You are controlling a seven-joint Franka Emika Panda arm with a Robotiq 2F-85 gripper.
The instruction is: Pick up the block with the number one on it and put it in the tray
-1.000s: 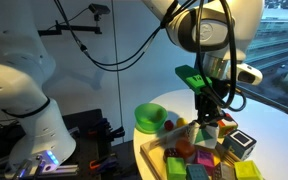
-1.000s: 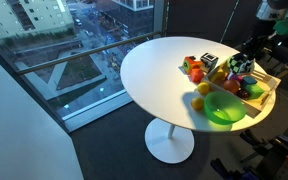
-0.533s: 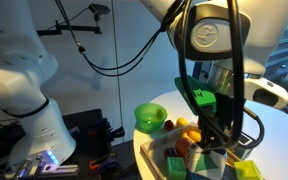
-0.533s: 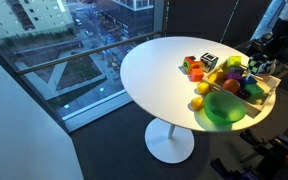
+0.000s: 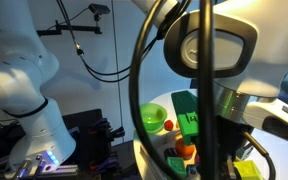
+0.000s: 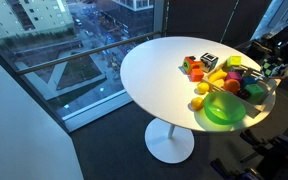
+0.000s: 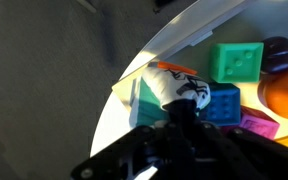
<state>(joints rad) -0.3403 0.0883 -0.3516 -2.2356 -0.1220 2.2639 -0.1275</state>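
In the wrist view my gripper [image 7: 181, 106] is shut on the block with the number one, white and teal with a reddish stripe and dark marks. It hangs over the tray [image 7: 123, 90], whose pale wooden corner shows beside a blue block [image 7: 220, 104] and a green block [image 7: 234, 62]. In an exterior view the tray [image 6: 268, 98] lies at the table's right edge, and the gripper [image 6: 273, 69] is above it, small and hard to make out. The arm fills most of an exterior view and hides the gripper there.
A green bowl [image 6: 224, 108] [image 5: 152, 118] stands next to the tray. A red-orange block [image 6: 191, 66] and a dark-framed white cube [image 6: 210, 61] sit further in on the white round table [image 6: 154, 70]. Purple [image 7: 281, 50] and orange [image 7: 286, 95] objects lie in the tray.
The arm has moved across above the tray toward its outer corner, coming close to one exterior camera. The gripper has stayed shut on the block.
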